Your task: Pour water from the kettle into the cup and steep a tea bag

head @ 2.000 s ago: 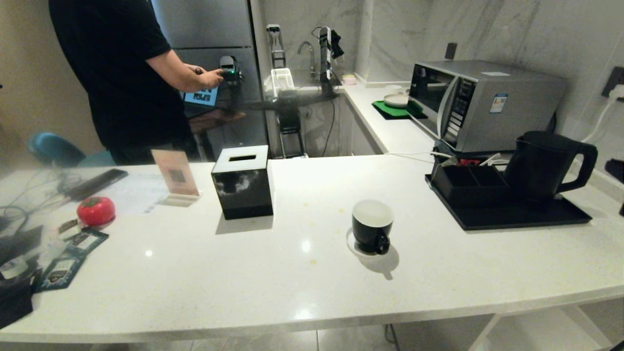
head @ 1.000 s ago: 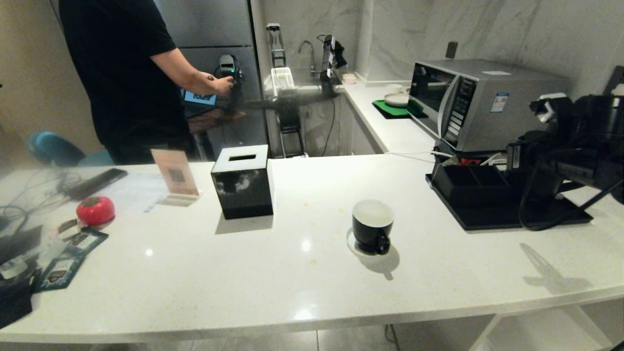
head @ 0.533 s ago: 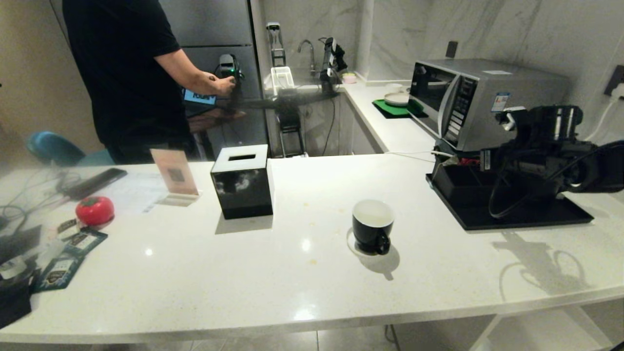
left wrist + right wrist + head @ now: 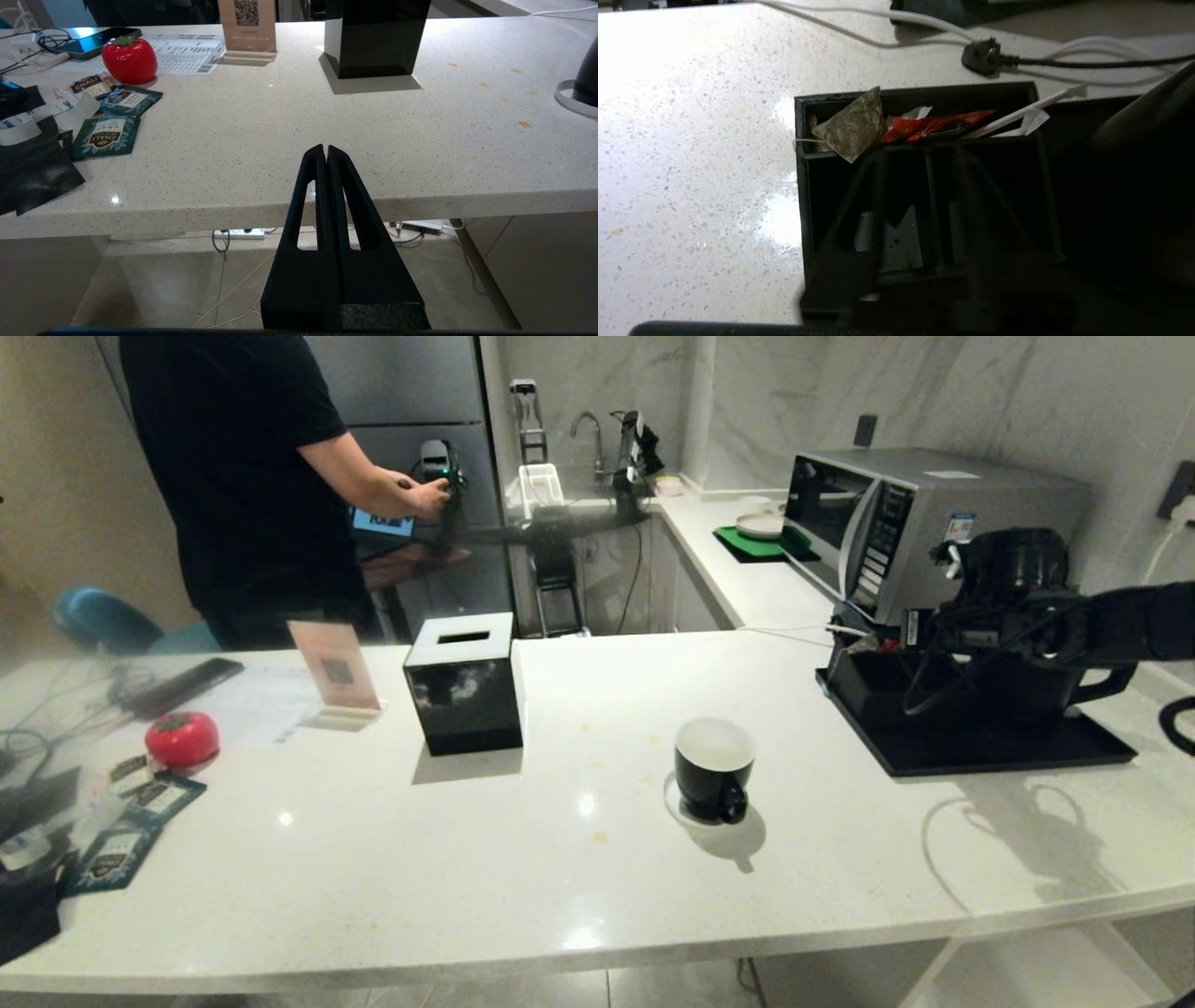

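Note:
The black cup (image 4: 712,765) with a white inside stands on its saucer (image 4: 672,801) mid-counter. My right arm reaches in from the right across the black kettle (image 4: 1036,695), hiding most of it. The right gripper (image 4: 920,633) hangs over the black compartment box (image 4: 808,186) on the tray (image 4: 990,756), jaws a little open and empty. The brownish pyramid tea bag (image 4: 852,126) leans in the box's far compartment, just beyond the gripper (image 4: 924,156). The left gripper (image 4: 325,148) is parked shut, low before the counter edge.
A black tissue box (image 4: 464,686), a QR sign (image 4: 334,667), a red tomato-shaped object (image 4: 182,739) and dark blue packets (image 4: 121,849) sit on the left. A microwave (image 4: 934,532) stands behind the tray. A plug and cables (image 4: 985,58) lie past the box. A person (image 4: 243,476) stands at the back left.
My right arm has swung in from the right and moved left across the kettle to above the compartment box. Its jaws have parted. The left arm has not moved.

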Motion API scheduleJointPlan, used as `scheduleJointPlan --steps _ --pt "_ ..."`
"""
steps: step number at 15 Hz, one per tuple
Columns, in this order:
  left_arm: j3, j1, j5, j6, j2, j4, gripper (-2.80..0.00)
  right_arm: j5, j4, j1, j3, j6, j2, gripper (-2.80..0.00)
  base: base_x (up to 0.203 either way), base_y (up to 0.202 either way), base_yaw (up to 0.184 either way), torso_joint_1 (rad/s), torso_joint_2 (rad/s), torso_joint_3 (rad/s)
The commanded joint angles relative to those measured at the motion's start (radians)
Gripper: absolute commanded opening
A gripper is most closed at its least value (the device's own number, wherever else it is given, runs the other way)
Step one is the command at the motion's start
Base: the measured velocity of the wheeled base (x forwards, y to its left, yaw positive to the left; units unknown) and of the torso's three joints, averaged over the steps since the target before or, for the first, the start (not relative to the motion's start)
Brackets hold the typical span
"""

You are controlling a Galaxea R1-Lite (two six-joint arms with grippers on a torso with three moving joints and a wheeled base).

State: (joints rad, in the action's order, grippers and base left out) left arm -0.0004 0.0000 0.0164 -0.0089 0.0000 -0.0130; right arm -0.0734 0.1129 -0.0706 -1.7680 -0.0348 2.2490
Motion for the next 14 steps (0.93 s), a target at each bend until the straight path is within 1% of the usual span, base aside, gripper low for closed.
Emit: scheduleJointPlan --steps 1,2,5,6,10,12,14 --pt "0.0 0.0 0.0 0.0 0.002 -0.001 -2.8 -0.005 -0.017 0.0 -0.044 0.002 0.035 0.0 0.0 0.0 0.0 0.0 0.0 0.0" --pt "0.0 0.0 0.0 0.0 0.002 -0.001 -2.8 -0.01 -0.029 0.001 -0.063 0.001 0.044 0.0 0.0 0.0 0.0 0.0 0.0 0.0" --pt "0.0 0.0 0.0 0.0 0.002 -0.001 -2.8 -0.06 -0.083 0.005 -0.175 0.001 0.094 0.0 0.0 0.0 0.0 0.0 0.0 0.0" --pt "0.0 0.0 0.0 0.0 0.002 -0.001 -2.8 -0.07 -0.09 0.005 -0.189 -0.009 0.11 0.0 0.0 0.0 0.0 0.0 0.0 0.0" --pt "0.0 0.0 0.0 0.0 0.002 -0.001 -2.8 -0.069 -0.087 0.012 -0.194 -0.01 0.132 0.0 0.0 0.0 0.0 0.0 0.0 0.0" --pt "0.0 0.0 0.0 0.0 0.002 -0.001 -2.8 -0.071 -0.081 0.017 -0.194 -0.035 0.141 0.0 0.0 0.0 0.0 0.0 0.0 0.0" --pt "0.0 0.0 0.0 0.0 0.002 -0.001 -2.8 -0.069 -0.026 0.02 -0.194 -0.039 0.152 0.0 0.0 0.0 0.0 0.0 0.0 0.0"
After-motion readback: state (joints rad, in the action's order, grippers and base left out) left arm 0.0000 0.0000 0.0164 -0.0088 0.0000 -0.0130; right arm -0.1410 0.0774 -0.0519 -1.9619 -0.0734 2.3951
